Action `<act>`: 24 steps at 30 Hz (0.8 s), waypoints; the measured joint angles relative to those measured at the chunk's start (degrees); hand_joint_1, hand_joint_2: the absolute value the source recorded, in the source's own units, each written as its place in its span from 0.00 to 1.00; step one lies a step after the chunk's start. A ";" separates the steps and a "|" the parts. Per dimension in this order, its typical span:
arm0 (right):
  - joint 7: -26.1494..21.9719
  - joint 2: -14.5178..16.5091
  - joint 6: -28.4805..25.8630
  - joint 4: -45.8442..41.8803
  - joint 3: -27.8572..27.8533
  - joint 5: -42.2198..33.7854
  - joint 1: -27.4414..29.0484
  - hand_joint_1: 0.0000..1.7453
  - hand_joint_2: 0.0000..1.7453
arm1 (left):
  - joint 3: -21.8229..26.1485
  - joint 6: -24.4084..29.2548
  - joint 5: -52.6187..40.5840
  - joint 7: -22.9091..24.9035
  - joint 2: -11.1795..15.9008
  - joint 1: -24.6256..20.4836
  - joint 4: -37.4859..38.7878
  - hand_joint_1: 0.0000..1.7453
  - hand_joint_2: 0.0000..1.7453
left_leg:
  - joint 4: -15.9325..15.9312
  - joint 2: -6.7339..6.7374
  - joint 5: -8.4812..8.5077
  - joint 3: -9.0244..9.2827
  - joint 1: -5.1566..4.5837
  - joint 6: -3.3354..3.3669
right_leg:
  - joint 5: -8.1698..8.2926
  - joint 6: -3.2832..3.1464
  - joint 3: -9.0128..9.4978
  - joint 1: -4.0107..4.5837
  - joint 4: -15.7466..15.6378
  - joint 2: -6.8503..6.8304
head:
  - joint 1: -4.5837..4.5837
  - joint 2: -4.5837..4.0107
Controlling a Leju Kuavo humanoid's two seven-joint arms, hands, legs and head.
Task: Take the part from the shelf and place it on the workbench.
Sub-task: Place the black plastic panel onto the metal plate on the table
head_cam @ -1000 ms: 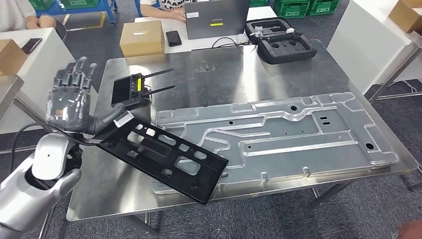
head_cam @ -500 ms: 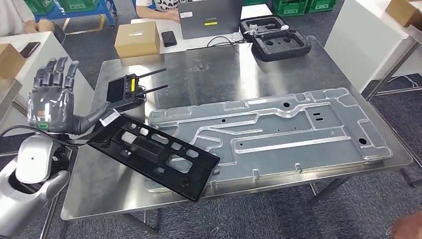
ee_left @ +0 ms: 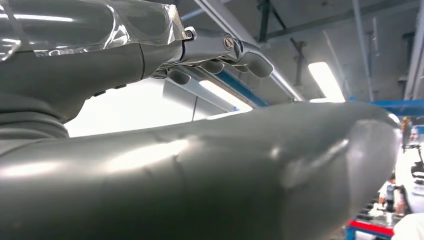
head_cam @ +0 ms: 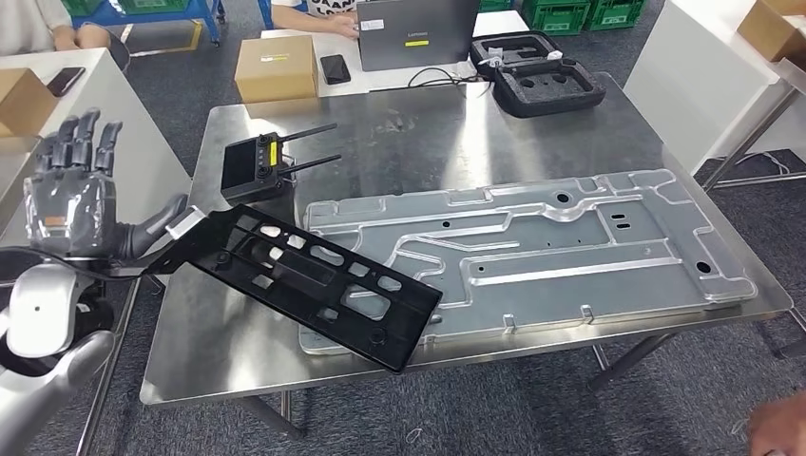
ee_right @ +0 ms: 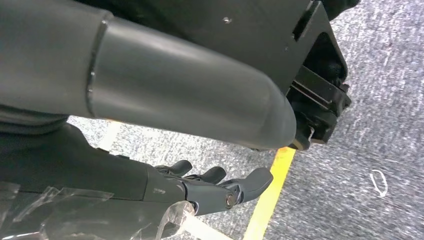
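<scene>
Steel workbench [head_cam: 409, 142] fills the middle of the head view, with a large silver stamped panel [head_cam: 532, 247] lying flat across its near half. At about eight o'clock from the panel, the black part [head_cam: 304, 280], a long flat plate with many cut-outs, lies slanted: its lower end rests over the panel's near left corner, and its upper end lies just inside the bench's left edge. That upper end is clear of the thumb of the left hand [head_cam: 71, 204], which stands upright at nine o'clock with its fingers [head_cam: 81, 142] straight and spread; the thumb touches nothing. A black remote with two antennas [head_cam: 261, 169] sits just beyond the part, at twelve o'clock from it. Farther back lie a cardboard box [head_cam: 276, 68], a phone [head_cam: 335, 68], a laptop [head_cam: 416, 33] and a black foam case [head_cam: 546, 81].

From the left wrist, the thick grey thumb [ee_left: 200, 175] crosses the frame, with the other fingertips [ee_left: 235, 52] extended above it against ceiling lights.

From the right wrist, the right hand [ee_right: 200, 187] hangs over grey carpet [ee_right: 380, 100] and a yellow floor line [ee_right: 270, 192], its dark fingers loosely curled, holding nothing.
</scene>
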 joint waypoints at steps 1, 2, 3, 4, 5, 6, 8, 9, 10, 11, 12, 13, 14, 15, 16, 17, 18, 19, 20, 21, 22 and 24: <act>0.05 -0.15 -0.03 0.00 -0.01 -0.02 0.05 0.00 0.00 | 0.49 0.21 0.31 0.25 0.51 0.63 -0.20 0.00 0.00 | 0.14 -0.02 -0.01 -0.03 -0.01 -0.05 | 1.84 -0.13 2.39 0.00 -4.03 0.00 | 0.00 0.00; 0.11 -0.30 -0.07 0.00 -0.02 -0.04 0.09 0.00 0.00 | 1.06 0.44 0.60 0.49 1.08 1.27 -0.42 0.00 0.00 | 0.31 -0.04 -0.06 -0.12 -0.09 -0.17 | 3.19 -0.27 4.79 0.03 -8.23 0.02 | 0.00 0.00; 0.18 -0.45 -0.13 0.00 -0.03 -0.06 0.10 0.00 0.00 | 1.73 0.71 0.93 0.73 1.71 1.97 -0.64 0.00 0.00 | 0.55 -0.04 -0.10 -0.29 -0.21 -0.34 | 4.18 -0.46 6.55 0.07 -11.63 0.04 | -0.01 0.00; 0.23 -0.63 -0.22 0.00 -0.04 -0.07 0.12 0.00 0.00 | 2.48 1.04 1.31 0.94 2.42 2.76 -0.87 0.00 0.00 | 0.73 -0.03 -0.07 -0.50 -0.31 -0.59 | 4.61 -0.66 7.47 0.16 -13.61 0.07 | -0.03 0.00; 0.27 -0.75 -0.30 0.00 -0.06 -0.11 0.13 0.00 0.00 | 3.26 1.37 1.70 1.15 3.13 3.63 -1.09 0.00 0.00 | 0.82 0.00 0.01 -0.69 -0.38 -0.86 | 4.56 -0.87 7.62 0.30 -14.22 0.10 | -0.04 0.00; 0.29 -0.87 -0.39 0.00 -0.08 -0.17 0.14 0.00 0.00 | 4.10 1.66 2.11 1.34 3.86 4.57 -1.32 0.00 0.00 | 0.88 0.03 0.14 -0.81 -0.36 -1.11 | 4.78 -1.16 7.44 0.36 -14.34 0.11 | -0.05 0.00; 0.30 -1.13 -0.51 0.00 -0.10 -0.32 0.16 0.00 0.00 | 5.87 2.14 2.70 1.59 5.29 6.42 -1.79 0.00 0.00 | 1.59 0.04 -0.55 -1.17 -0.10 -1.74 | 5.17 -1.75 7.26 0.26 -14.47 0.03 | -0.08 0.00; 0.30 -1.28 -0.60 0.00 -0.10 -0.36 0.17 0.00 0.00 | 6.79 2.36 2.97 1.63 6.01 7.18 -2.04 0.00 0.00 | 3.20 0.03 -1.78 -1.82 0.06 -2.12 | 5.37 -2.05 7.15 0.14 -14.56 -0.04 | -0.12 0.00; 0.29 -1.43 -0.67 0.00 -0.11 -0.38 0.15 0.00 0.00 | 7.75 2.60 3.23 1.69 6.72 7.92 -2.27 0.00 0.00 | 6.14 0.02 -3.71 -3.02 0.24 -2.54 | 5.53 -2.27 7.02 0.07 -14.58 -0.12 | -0.16 0.00; 0.28 -1.60 -0.74 0.00 -0.11 -0.39 0.15 0.00 0.00 | 8.64 2.83 3.52 1.76 7.34 8.66 -2.46 0.00 0.00 | 10.14 0.03 -5.89 -4.62 0.39 -2.90 | 5.65 -2.43 6.85 0.07 -14.58 -0.17 | -0.22 0.00; 0.28 -1.73 -0.84 0.00 -0.11 -0.39 0.15 0.00 0.00 | 9.45 3.03 3.82 1.84 7.83 9.49 -2.60 0.00 0.00 | 14.25 0.02 -7.73 -6.26 0.56 -3.19 | 5.76 -2.52 6.66 0.07 -14.57 -0.19 | -0.23 0.00; 0.27 -1.84 -0.89 0.00 -0.11 -0.37 0.14 0.00 0.00 | 10.23 3.23 4.12 1.94 8.29 10.41 -2.72 0.00 0.00 | 17.23 0.03 -8.79 -7.37 0.73 -3.42 | 5.88 -2.55 6.48 0.06 -14.57 -0.20 | -0.24 0.00; 0.27 -1.94 -0.95 0.00 -0.11 -0.35 0.14 0.00 0.00 | 10.98 3.47 4.41 2.03 8.69 11.31 -2.83 0.00 0.00 | 18.04 0.03 -8.75 -7.45 0.89 -3.56 | 6.00 -2.53 6.34 0.06 -14.56 -0.20 | -0.25 0.00; 0.28 -2.02 -1.00 0.00 -0.11 -0.31 0.13 0.00 0.00 | 11.78 3.75 4.69 2.12 9.07 12.10 -2.96 0.00 0.00 | 16.37 0.04 -7.70 -6.35 1.06 -3.65 | 6.12 -2.45 6.25 0.04 -14.55 -0.20 | -0.26 0.00; 0.28 -2.11 -1.04 0.00 -0.11 -0.27 0.11 0.00 0.00 | 12.70 4.07 5.00 2.24 9.50 12.81 -3.12 0.00 0.00 | 12.51 0.05 -5.91 -4.15 1.19 -3.70 | 6.23 -2.33 6.20 0.01 -14.55 -0.19 | -0.26 0.00; 0.28 -2.21 -1.08 0.00 -0.12 -0.25 0.08 0.00 0.00 | 13.65 4.44 5.28 2.34 9.92 13.45 -3.27 0.00 0.00 | 7.82 0.06 -4.33 -1.65 1.26 -3.69 | 6.36 -2.15 6.17 0.01 -14.55 -0.18 | -0.26 0.00; 0.29 -2.37 -1.11 0.00 -0.13 -0.22 0.03 0.00 0.00 | 14.62 4.81 5.57 2.41 10.30 14.06 -3.39 0.00 0.00 | 3.89 0.03 -3.05 0.36 1.13 -3.57 | 6.50 -1.90 6.09 0.05 -14.55 -0.15 | -0.26 0.00; 0.29 -2.55 -1.14 0.00 -0.13 -0.21 -0.02 0.00 0.00 | 15.55 5.17 5.83 2.46 10.65 14.72 -3.46 0.00 0.00 | 1.31 0.00 -2.33 1.57 0.96 -3.37 | 6.67 -1.61 5.96 0.10 -14.57 -0.13 | -0.25 0.00; 0.32 -2.71 -1.15 0.00 -0.14 -0.20 -0.07 0.00 0.00 | 16.39 5.52 6.04 2.46 10.95 15.43 -3.51 0.00 0.00 | 0.36 -0.05 -2.18 1.84 0.74 -3.09 | 6.87 -1.28 5.82 0.14 -14.62 -0.11 | -0.24 0.00; 0.34 -2.87 -1.15 0.00 -0.14 -0.19 -0.10 0.00 0.00 | 17.15 5.76 6.18 2.40 11.17 16.11 -3.53 0.00 0.00 | 0.40 -0.09 -1.94 1.64 0.51 -2.76 | 7.09 -0.91 5.72 0.14 -14.72 -0.09 | -0.23 0.00; 0.37 -3.00 -1.15 0.00 -0.14 -0.18 -0.11 0.00 0.00 | 17.83 5.92 6.27 2.31 11.35 16.69 -3.57 0.00 0.00 | 0.35 -0.07 -1.66 1.45 0.60 -2.30 | 7.18 -0.54 5.60 0.13 -14.77 -0.08 | -0.21 0.00; 0.43 -3.28 -1.16 0.00 -0.18 -0.17 -0.11 0.00 0.00 | 19.05 6.09 6.32 1.93 11.52 17.41 -3.73 0.00 0.00 | 0.10 0.00 -0.96 1.08 0.75 -1.29 | 5.66 -0.08 4.84 0.11 -13.14 -0.08 | -0.11 0.00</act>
